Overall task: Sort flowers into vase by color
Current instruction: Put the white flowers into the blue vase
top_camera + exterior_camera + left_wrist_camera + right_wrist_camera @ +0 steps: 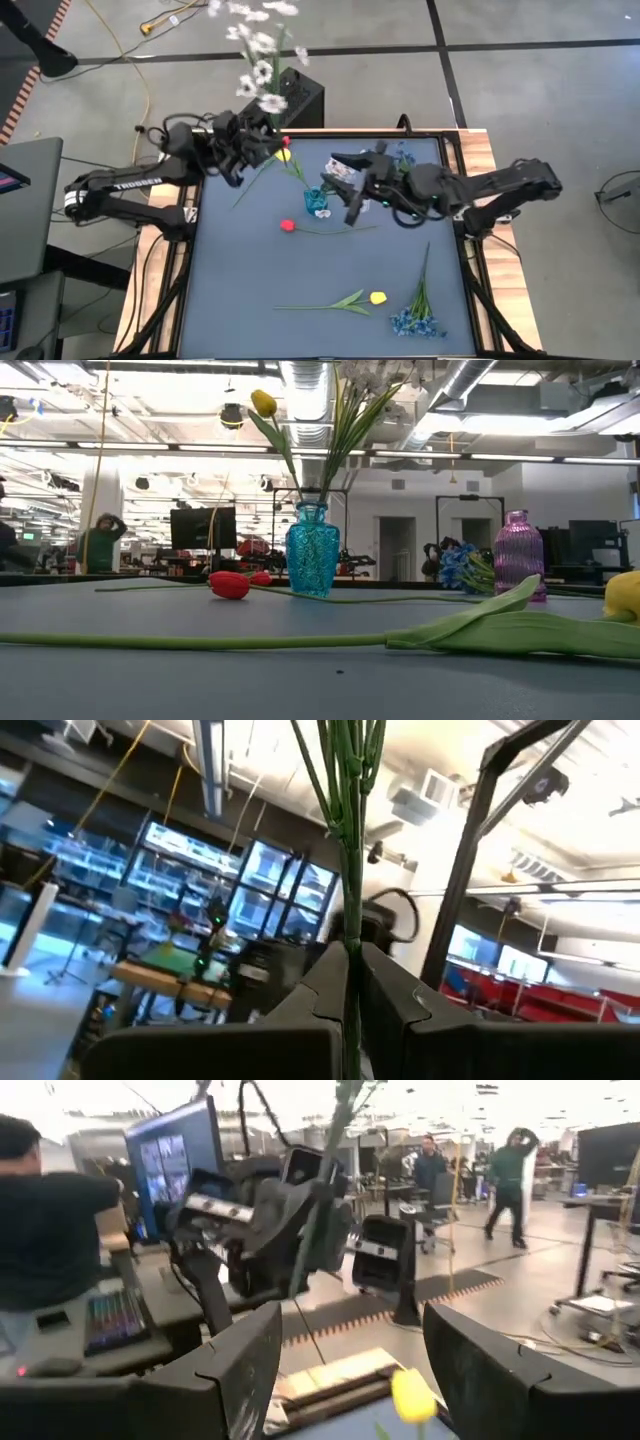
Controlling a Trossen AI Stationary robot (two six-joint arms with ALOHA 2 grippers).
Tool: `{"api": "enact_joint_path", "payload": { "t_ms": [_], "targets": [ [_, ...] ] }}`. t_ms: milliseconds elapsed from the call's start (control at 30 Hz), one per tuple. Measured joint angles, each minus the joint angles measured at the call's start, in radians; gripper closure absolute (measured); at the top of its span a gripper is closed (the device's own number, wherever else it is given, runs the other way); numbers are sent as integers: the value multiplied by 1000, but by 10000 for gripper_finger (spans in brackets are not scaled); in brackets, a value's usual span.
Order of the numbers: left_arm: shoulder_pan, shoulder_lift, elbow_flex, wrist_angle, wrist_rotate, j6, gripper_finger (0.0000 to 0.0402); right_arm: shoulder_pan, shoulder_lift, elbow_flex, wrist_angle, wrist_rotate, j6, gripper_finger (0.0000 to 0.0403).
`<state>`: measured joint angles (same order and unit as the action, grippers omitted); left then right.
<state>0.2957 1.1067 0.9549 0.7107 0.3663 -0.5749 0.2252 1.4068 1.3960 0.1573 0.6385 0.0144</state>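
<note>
My left gripper (pixel 262 142) hangs high over the table's far left part, shut on a spray of small white blossoms (pixel 262 70). My right gripper (pixel 345 186) stands open and bare above the blue vase (pixel 318 200), facing the left gripper (pixel 305 1220). The blue vase (pixel 311 550) holds a yellow tulip (pixel 263 402) and more green stems (pixel 352 430). Two red tulips (pixel 288 226) (pixel 286 142), a yellow tulip (pixel 377 297) and two blue sprays (pixel 418 318) lie flat on the table. My left gripper pinches the white spray's green stem (pixel 349 935) between its two fingers, below where the stem branches. The fingers come from the table's left, slanting upward, and lie across the stem. The spray is lifted clear, blossoms up, and its thin lower end (pixel 312 1335) hangs below the fingers.
A purple vase (pixel 517 555) with blue blossoms (pixel 455 565) lying behind it stands right of the blue vase, under my right arm. A black box (pixel 300 95) sits just past the table's far edge. People and desks show in the room beyond. The near left part of the table (pixel 240 300) is bare.
</note>
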Motion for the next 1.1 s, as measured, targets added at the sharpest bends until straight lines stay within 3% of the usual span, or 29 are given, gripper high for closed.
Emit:
{"api": "enact_joint_path", "payload": {
  "t_ms": [167,300,467,767,900,1100],
  "targets": [
    [-122,6,0,-12,-136,109,401,-67,57,0,85,-160,37,133],
    [-165,11,0,-23,-243,142,401,-101,70,0,96,-237,87,133],
    [-208,56,-1,-31,-325,175,401,-134,86,0,119,-425,162,133],
    [-248,135,-1,7,-410,172,401,-138,96,0,73,-433,171,136],
    [-250,137,-1,17,-427,173,401,-139,93,0,15,-429,183,169],
    [-253,137,-1,22,-428,175,401,-148,92,0,-4,-429,188,278]
  ]
}}
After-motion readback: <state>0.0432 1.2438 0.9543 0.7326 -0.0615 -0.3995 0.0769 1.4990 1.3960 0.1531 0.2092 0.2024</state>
